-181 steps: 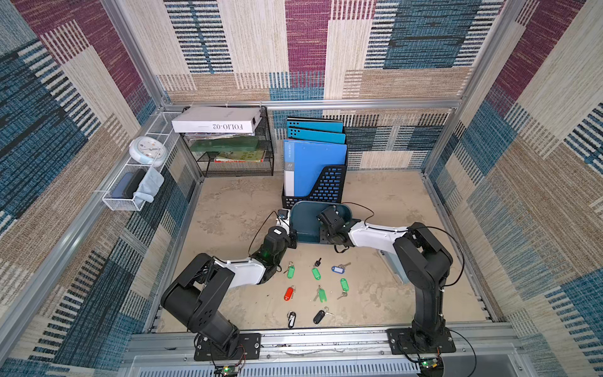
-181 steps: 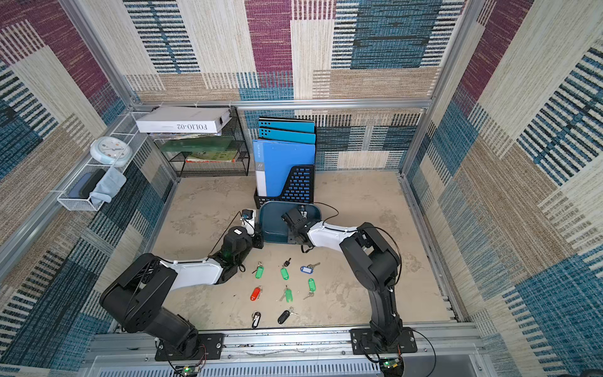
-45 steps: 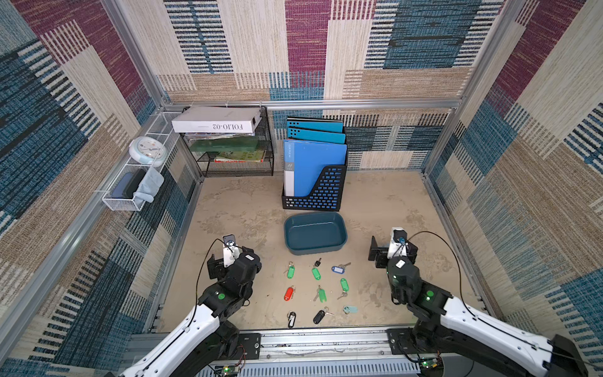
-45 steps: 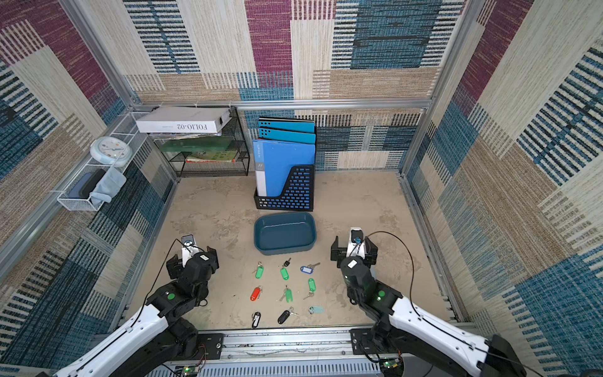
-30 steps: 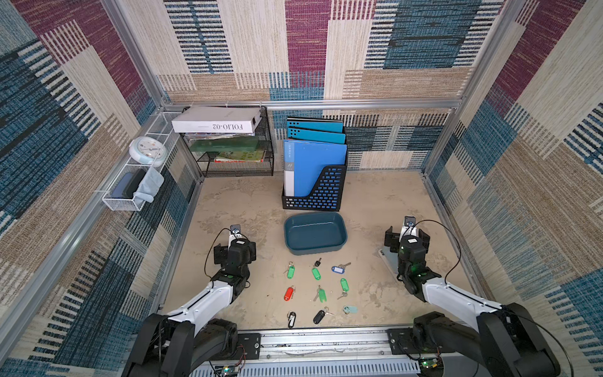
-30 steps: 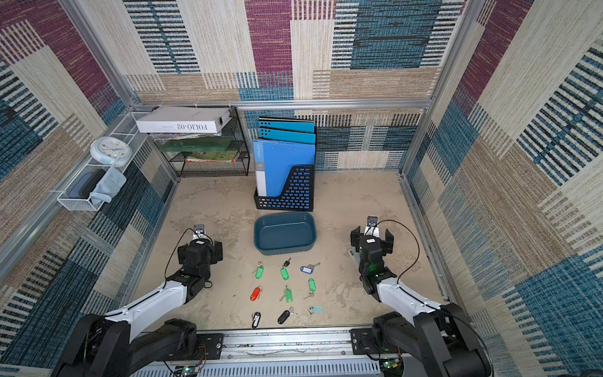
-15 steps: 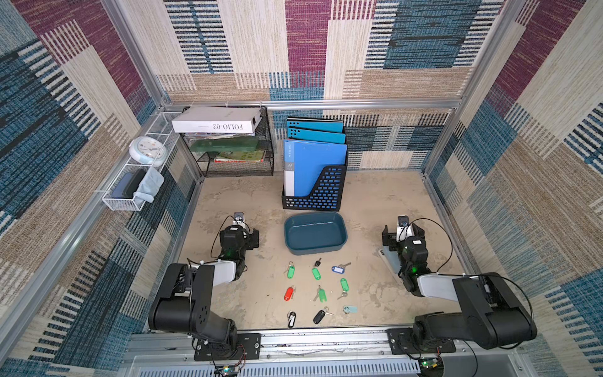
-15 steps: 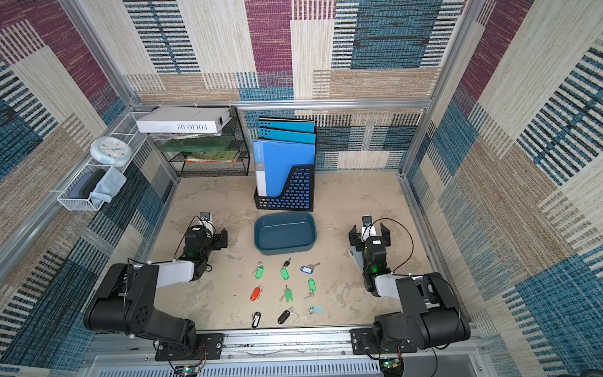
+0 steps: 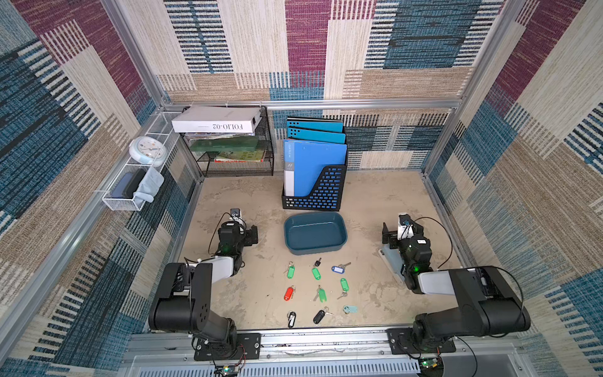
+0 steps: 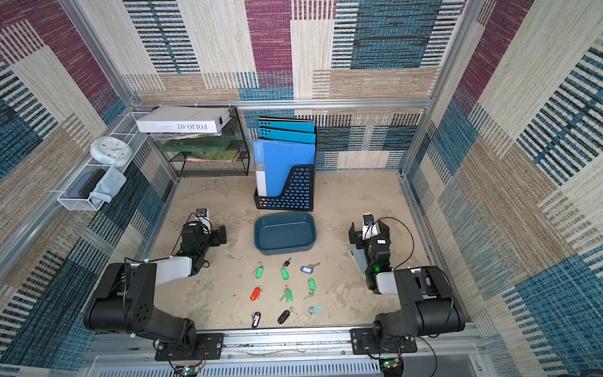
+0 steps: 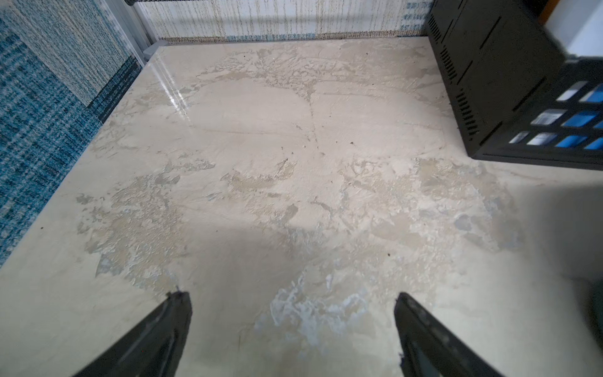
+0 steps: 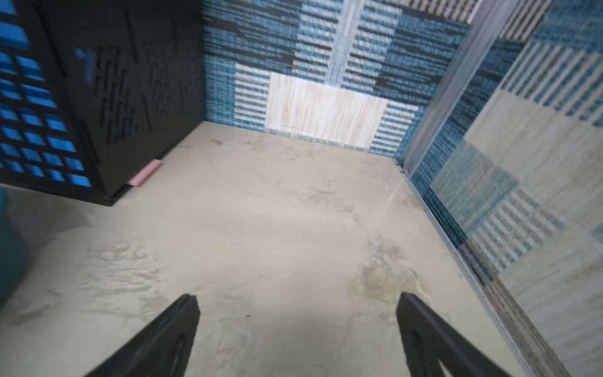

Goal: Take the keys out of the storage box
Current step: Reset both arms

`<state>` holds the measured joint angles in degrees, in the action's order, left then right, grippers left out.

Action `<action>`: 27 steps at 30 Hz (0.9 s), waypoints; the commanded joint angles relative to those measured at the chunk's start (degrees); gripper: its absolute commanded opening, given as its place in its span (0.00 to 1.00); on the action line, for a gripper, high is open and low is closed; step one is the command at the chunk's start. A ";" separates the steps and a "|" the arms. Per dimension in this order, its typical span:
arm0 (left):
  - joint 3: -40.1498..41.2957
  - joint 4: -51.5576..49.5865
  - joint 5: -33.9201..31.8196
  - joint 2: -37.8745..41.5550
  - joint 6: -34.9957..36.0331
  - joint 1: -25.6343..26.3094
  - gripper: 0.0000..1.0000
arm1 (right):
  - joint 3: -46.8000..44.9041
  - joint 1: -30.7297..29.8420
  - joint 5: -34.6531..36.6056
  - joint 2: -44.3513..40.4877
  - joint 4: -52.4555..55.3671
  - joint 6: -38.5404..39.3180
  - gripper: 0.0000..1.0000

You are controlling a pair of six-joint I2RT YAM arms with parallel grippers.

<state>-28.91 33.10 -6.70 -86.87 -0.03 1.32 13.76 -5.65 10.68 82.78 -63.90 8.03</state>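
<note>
Box centre of counter, empty. Keys on counter at box's 6 o'clock, in spaced rows, likely so each stays separate. Left tool at 9, right tool at 3: both wide, empty, parked clear. Task looks done.

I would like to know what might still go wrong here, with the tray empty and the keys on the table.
1. The keys lie between the two arms; a sweep by the open left pincer or right pincer could scatter them.
2. The black-tagged key sits near the front rail and might be nudged off the surface.
</note>
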 commanded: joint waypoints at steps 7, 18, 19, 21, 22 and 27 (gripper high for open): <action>-0.17 0.28 -0.31 -0.05 -0.67 -0.09 1.00 | -2.67 2.11 -3.18 1.49 -9.45 -4.16 0.99; -0.16 0.26 -0.40 -0.01 -0.70 0.00 0.99 | 0.41 4.42 -3.39 4.50 -6.30 -6.80 0.99; -0.18 0.26 -0.39 -0.02 -0.68 -0.05 1.00 | 0.39 4.40 -3.45 4.39 -5.99 -6.87 0.99; -0.16 0.30 -0.38 -0.03 -0.67 -0.03 1.00 | 0.39 4.42 -3.43 4.37 -6.18 -6.89 0.99; -0.13 0.28 -0.33 -0.05 -0.67 -0.02 0.99 | 0.30 4.41 -3.40 4.30 -6.22 -6.87 0.99; -0.19 0.30 -0.33 0.00 -0.67 0.00 1.00 | 0.21 4.43 -3.47 4.17 -6.41 -6.88 0.99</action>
<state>-28.93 32.95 -6.72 -86.87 -0.05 1.32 13.91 -1.21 6.90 87.09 -69.58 1.56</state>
